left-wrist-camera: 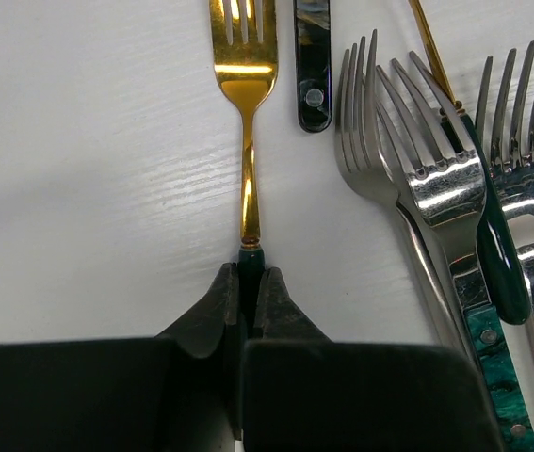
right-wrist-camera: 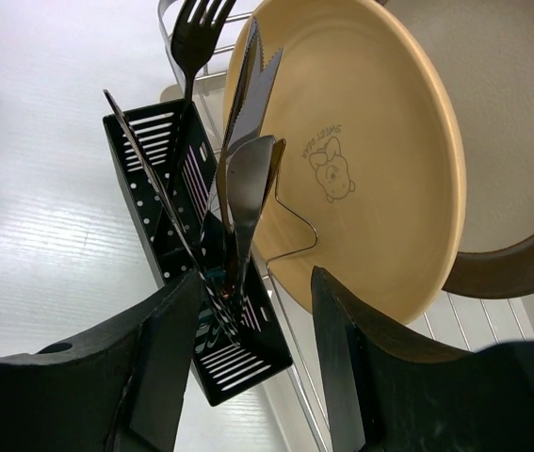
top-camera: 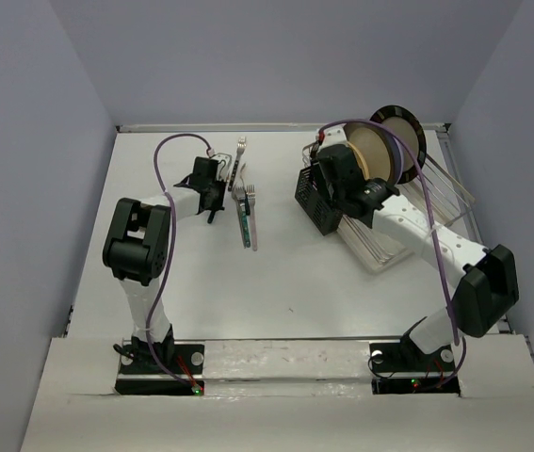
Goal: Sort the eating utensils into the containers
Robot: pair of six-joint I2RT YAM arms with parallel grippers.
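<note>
My left gripper (left-wrist-camera: 250, 281) is shut on the dark green handle end of a gold fork (left-wrist-camera: 245, 94) that lies flat on the white table, tines pointing away. In the top view this gripper (top-camera: 213, 195) is left of the utensil pile (top-camera: 246, 212). Several forks (left-wrist-camera: 417, 179) with silver, green and pinkish handles lie just right of the gold fork. My right gripper (right-wrist-camera: 255, 282) is open and empty, hovering over the black perforated caddy (right-wrist-camera: 158, 151). The caddy holds a black fork (right-wrist-camera: 196, 38) and several knives (right-wrist-camera: 248, 141) standing upright.
A wire dish rack (top-camera: 408, 226) stands right of the caddy (top-camera: 312, 202), holding a beige plate (right-wrist-camera: 361, 160) and a dark-rimmed plate (right-wrist-camera: 521, 141). A black-handled utensil (left-wrist-camera: 312, 66) lies beside the gold fork's tines. A lone silver fork (top-camera: 241, 146) lies farther back.
</note>
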